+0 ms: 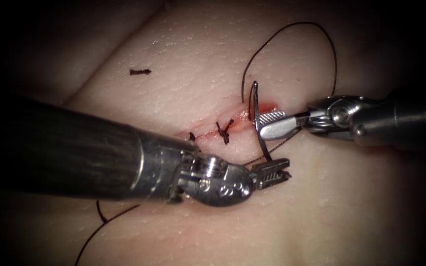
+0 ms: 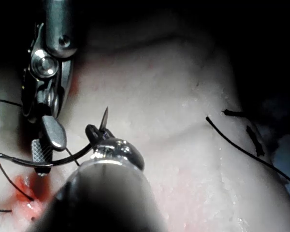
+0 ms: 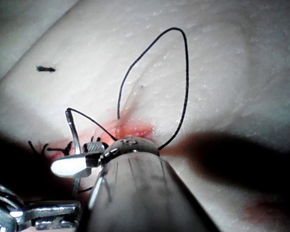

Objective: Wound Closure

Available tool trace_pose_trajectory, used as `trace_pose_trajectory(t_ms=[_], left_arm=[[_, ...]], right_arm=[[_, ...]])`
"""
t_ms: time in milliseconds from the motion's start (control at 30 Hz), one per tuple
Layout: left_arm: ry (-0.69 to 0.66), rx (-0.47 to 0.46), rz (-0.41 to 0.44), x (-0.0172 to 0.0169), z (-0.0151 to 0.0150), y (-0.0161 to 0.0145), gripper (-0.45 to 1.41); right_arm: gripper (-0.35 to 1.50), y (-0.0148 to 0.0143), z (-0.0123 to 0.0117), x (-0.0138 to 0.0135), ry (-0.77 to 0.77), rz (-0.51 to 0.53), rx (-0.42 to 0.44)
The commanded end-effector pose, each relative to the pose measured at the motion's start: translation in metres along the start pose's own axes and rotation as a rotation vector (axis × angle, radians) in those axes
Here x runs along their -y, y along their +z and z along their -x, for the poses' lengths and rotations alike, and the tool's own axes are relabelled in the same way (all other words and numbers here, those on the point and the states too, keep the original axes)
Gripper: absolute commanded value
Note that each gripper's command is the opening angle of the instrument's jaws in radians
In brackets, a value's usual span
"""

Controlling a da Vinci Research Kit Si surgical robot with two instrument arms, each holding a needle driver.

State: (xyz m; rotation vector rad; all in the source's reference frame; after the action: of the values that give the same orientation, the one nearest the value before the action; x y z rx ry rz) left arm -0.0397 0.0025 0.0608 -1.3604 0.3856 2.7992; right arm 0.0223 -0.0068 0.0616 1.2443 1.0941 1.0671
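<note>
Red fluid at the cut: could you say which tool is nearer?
Right. The right tool is open at the needle mid-curve just below the fluid; the left tool sits lower, by the tip. Needle clear of tissue.

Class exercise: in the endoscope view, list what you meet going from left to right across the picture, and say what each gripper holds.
Cut end of thread → left shaft → knotted stitch → left gripper, gripping the needle's lower end → needle, clear of the tissue → right gripper, open at the needle's middle → thread loop.
</note>
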Motion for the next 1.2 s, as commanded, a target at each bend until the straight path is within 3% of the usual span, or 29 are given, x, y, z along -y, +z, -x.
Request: trace_pose_trajectory(t_ms=[33, 233, 300, 333, 367, 400, 567, 700, 733, 800, 833, 900, 933, 1033, 1200], left_arm=[[-0.001, -0.002, 0.002, -0.0006, -0.0001, 0.0005, -0.45], [-0.001, -0.004, 0.003, -0.0006, -0.0002, 0.0005, -0.45], [-0.001, -0.004, 0.003, -0.0007, -0.0002, 0.0005, -0.45], [-0.001, -0.004, 0.003, -0.0007, -0.0002, 0.0004, -0.45], [-0.001, -0.004, 0.003, -0.0007, -0.0002, 0.0004, -0.45], [-0.001, -0.004, 0.003, -0.0007, -0.0002, 0.0004, -0.45], [-0.001, -0.006, 0.004, -0.0008, -0.0004, 0.0003, -0.45], [0.003, -0.008, 0.006, -0.0006, -0.0004, 0.0001, 0.04], [-0.015, -0.008, 0.007, -0.0005, -0.0004, -0.0001, 0.30], [-0.064, -0.010, 0.011, -0.0003, -0.0003, -0.0003, 0.66], [-0.117, -0.011, 0.014, -0.0002, -0.0002, -0.0006, 0.94], [-0.219, -0.020, 0.025, 0.0000, -0.0002, -0.0011, 1.18], [-0.308, -0.050, 0.052, 0.0001, -0.0001, -0.0020, 1.23], [-0.384, -0.089, 0.088, 0.0003, 0.0000, -0.0031, 1.23], [-0.407, -0.102, 0.105, 0.0013, 0.0009, -0.0043, 0.96]], right_arm=[[1.13, 0.0012, 0.0001, -0.0005, 0.000, -0.008, 0.001], [1.10, 0.0017, 0.0001, -0.0005, -0.002, -0.015, 0.003], [0.99, 0.0018, 0.0001, -0.0005, -0.003, -0.016, 0.004], [0.86, 0.0018, 0.0001, -0.0005, -0.003, -0.017, 0.005], [-0.01, 0.0017, 0.0002, -0.0005, -0.005, -0.025, 0.011], [-0.35, 0.0016, 0.0003, -0.0005, -0.006, -0.028, 0.010], [-0.35, 0.0014, -0.0002, -0.0010, -0.034, -0.008, 0.000], [-0.35, 0.0013, -0.0005, -0.0013, -0.086, 0.005, -0.008], [-0.35, 0.0013, -0.0006, -0.0013, -0.098, 0.006, -0.008], [-0.35, 0.0012, -0.0007, -0.0014, -0.146, -0.002, -0.024], [-0.35, 0.0011, -0.0008, -0.0014, -0.163, -0.006, -0.031], [-0.35, 0.0009, -0.0011, -0.0016, -0.227, -0.011, -0.048], [-0.35, 0.0007, -0.0015, -0.0017, -0.273, -0.015, -0.063], [-0.35, 0.0005, -0.0020, -0.0020, -0.360, -0.011, -0.072], [-0.35, 0.0006, -0.0026, -0.0023, -0.400, -0.015, -0.101]])
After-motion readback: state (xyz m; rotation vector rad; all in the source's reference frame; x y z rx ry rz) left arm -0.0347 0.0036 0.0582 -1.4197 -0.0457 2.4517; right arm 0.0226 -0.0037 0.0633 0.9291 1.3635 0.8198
